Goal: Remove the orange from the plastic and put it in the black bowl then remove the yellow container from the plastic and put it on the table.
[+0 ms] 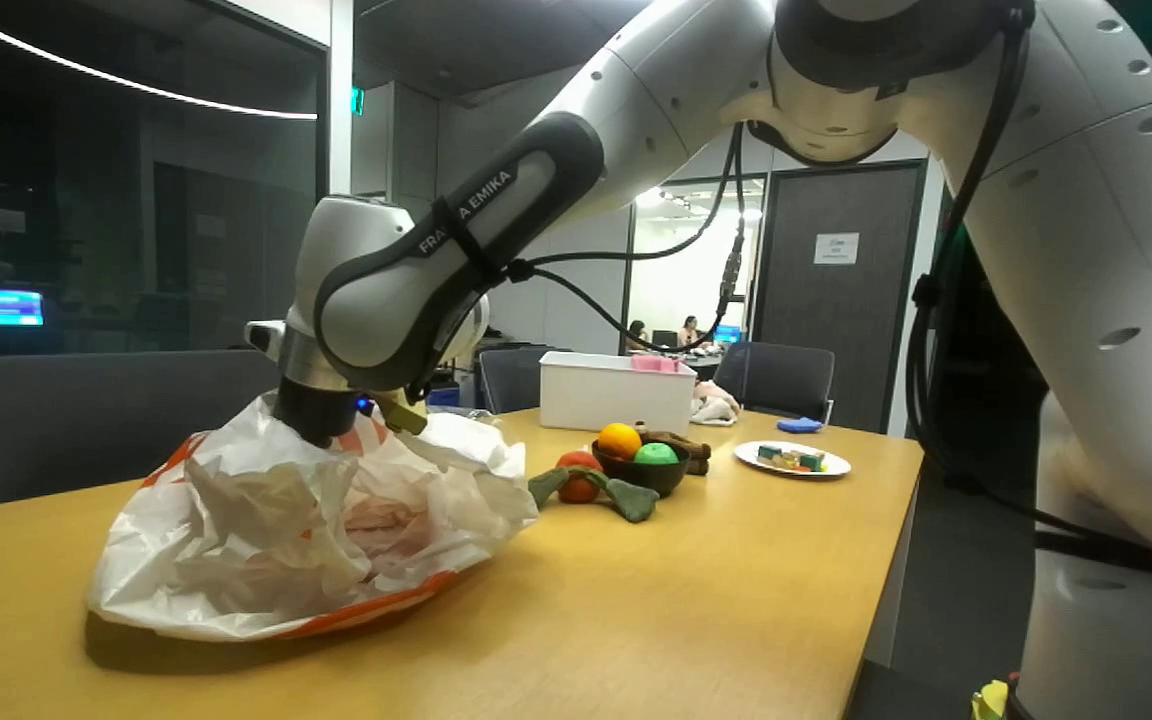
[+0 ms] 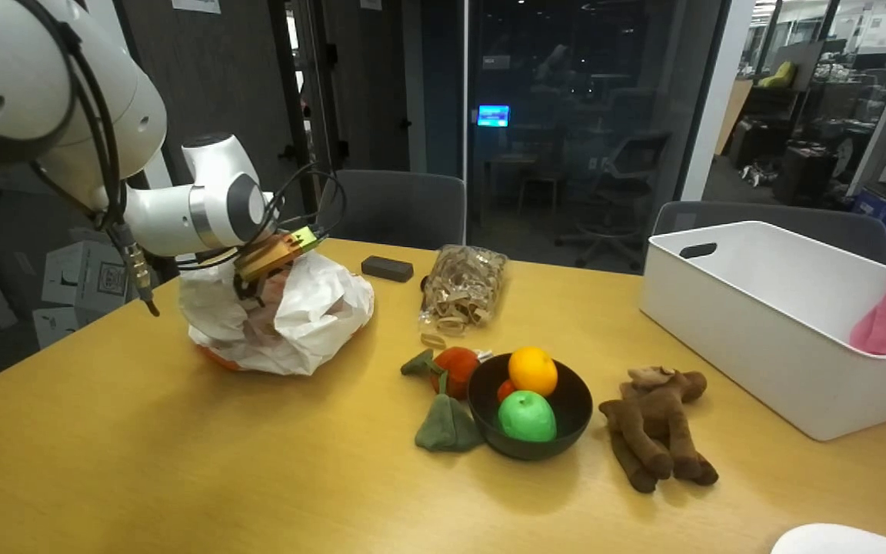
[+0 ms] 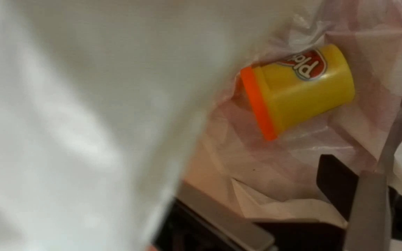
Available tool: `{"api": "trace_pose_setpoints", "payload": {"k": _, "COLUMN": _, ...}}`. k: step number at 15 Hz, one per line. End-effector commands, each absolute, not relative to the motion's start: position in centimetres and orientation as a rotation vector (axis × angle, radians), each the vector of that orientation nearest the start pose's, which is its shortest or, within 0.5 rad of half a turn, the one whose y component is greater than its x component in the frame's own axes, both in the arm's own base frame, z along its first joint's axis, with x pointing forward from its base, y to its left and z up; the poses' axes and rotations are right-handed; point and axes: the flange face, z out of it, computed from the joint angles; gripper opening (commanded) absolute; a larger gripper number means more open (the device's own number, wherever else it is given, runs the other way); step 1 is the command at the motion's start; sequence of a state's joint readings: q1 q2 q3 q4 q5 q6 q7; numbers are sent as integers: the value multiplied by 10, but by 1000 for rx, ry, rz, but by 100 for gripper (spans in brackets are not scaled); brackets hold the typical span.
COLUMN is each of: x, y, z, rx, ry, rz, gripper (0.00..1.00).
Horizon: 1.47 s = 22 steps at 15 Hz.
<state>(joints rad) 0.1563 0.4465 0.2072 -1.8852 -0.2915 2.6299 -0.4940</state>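
White and crumpled, the bag (image 1: 236, 560) holds the yellow container (image 3: 300, 94), on its side and apart from the gripper (image 3: 284, 191), whose 2 jaws stand spread with nothing seen between. The orange (image 2: 533, 372) sits in the black bowl (image 2: 572, 400). A loose fold (image 3: 92, 115) overlaps 1 jaw; closing might pinch it and drag the bag, and off-centre contact could roll the container.
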Motion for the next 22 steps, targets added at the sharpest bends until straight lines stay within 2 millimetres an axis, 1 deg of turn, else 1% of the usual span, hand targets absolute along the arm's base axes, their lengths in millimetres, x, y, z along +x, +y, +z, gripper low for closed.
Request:
{"api": "trace_pose_setpoints", "payload": {"k": 1, "x": 616, "y": 223, "z": 310, "rx": -2859, "ry": -1485, "rz": -481, "gripper": 100}}
{"api": "trace_pose_setpoints", "payload": {"k": 3, "x": 613, "y": 216, "z": 310, "rx": -2926, "ry": -1369, "rz": -488, "gripper": 100}}
{"api": "trace_pose_setpoints", "payload": {"k": 6, "x": 610, "y": 208, "z": 309, "rx": -3032, "ry": -1271, "rz": -438, "gripper": 100}}
{"api": "trace_pose_setpoints", "payload": {"k": 7, "x": 609, "y": 210, "z": 306, "rx": -3027, "ry": -1263, "rz": -402, "gripper": 100}}
{"api": "trace_pose_setpoints", "payload": {"k": 8, "x": 608, "y": 215, "z": 303, "rx": -2984, "ry": -1273, "rz": -371, "gripper": 100}}
{"api": "trace_pose_setpoints", "payload": {"k": 9, "x": 607, "y": 223, "z": 302, "rx": -2914, "ry": -1340, "rz": -371, "gripper": 100}}
{"api": "trace_pose_setpoints", "payload": {"k": 10, "x": 614, "y": 214, "z": 295, "rx": -2974, "ry": -1299, "rz": -384, "gripper": 100}}
{"api": "trace_pose_setpoints", "payload": {"k": 12, "x": 610, "y": 223, "z": 295, "rx": -2939, "ry": -1325, "rz": -373, "gripper": 100}}
{"api": "trace_pose_setpoints", "payload": {"k": 14, "x": 609, "y": 227, "z": 295, "rx": -2932, "ry": -1333, "rz": -372, "gripper": 100}}
{"api": "trace_pose_setpoints", "payload": {"k": 20, "x": 605, "y": 220, "z": 274, "rx": -2944, "ry": -1319, "rz": -288, "gripper": 100}}
{"api": "trace_pose_setpoints", "payload": {"k": 21, "x": 604, "y": 220, "z": 272, "rx": -2947, "ry": -1321, "rz": -286, "gripper": 75}}
{"api": "trace_pose_setpoints", "payload": {"k": 22, "x": 602, "y": 221, "z": 271, "rx": -2946, "ry": -1331, "rz": -273, "gripper": 74}}
